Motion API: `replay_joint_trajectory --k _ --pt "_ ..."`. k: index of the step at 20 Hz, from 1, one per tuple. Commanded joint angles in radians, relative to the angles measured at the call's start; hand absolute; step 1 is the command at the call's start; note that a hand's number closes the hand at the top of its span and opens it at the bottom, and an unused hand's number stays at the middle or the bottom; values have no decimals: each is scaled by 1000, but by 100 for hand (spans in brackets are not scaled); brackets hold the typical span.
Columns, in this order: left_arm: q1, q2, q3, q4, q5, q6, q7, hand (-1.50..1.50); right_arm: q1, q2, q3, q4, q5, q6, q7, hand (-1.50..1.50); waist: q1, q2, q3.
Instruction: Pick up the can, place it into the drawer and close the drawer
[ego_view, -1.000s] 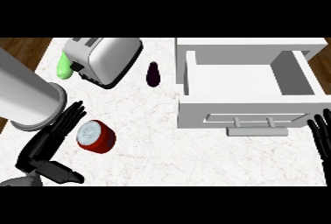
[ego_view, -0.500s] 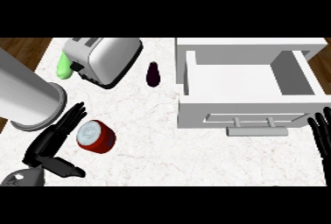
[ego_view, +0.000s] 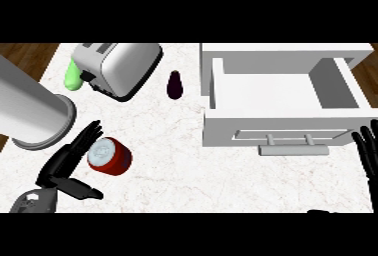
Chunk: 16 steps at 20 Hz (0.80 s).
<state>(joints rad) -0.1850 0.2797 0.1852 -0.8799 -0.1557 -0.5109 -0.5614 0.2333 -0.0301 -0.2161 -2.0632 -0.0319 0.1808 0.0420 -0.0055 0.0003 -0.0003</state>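
A red can (ego_view: 109, 156) with a pale grey top stands on the white marble counter at the lower left. My left hand (ego_view: 68, 164) lies right beside it on its left, fingers straight and pointing up along the can, thumb spread out below; it is open and not curled round the can. The white drawer (ego_view: 284, 97) stands pulled open at the upper right, with nothing inside and a grey handle (ego_view: 294, 147) on its front. My right hand (ego_view: 367, 152) rests open at the right edge, fingers up, just right of the drawer's front.
A silver toaster (ego_view: 122, 66) stands at the upper left with a green object (ego_view: 73, 76) beside it. A dark purple eggplant (ego_view: 175, 84) lies between the toaster and the drawer. A large grey cylinder crosses the left side.
My left hand has shifted slightly, its wrist moving up and to the right in the view beside the can. The can, the drawer and the right hand have stayed put.
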Motion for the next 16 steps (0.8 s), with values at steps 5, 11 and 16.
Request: replay_joint_trajectory --k 5,11,16 --pt "-119 53 17 273 -33 -7 -158 -150 -3 18 21 77 38 7 -83 -150 -2 1 0" --pt "-86 -7 -18 134 -9 32 -50 -150 14 -25 -44 -26 -43 36 21 -150 2 -1 0" --pt "-141 -22 -24 268 -36 68 -121 -150 -52 -18 -32 -26 -20 -7 68 -150 0 0 0"
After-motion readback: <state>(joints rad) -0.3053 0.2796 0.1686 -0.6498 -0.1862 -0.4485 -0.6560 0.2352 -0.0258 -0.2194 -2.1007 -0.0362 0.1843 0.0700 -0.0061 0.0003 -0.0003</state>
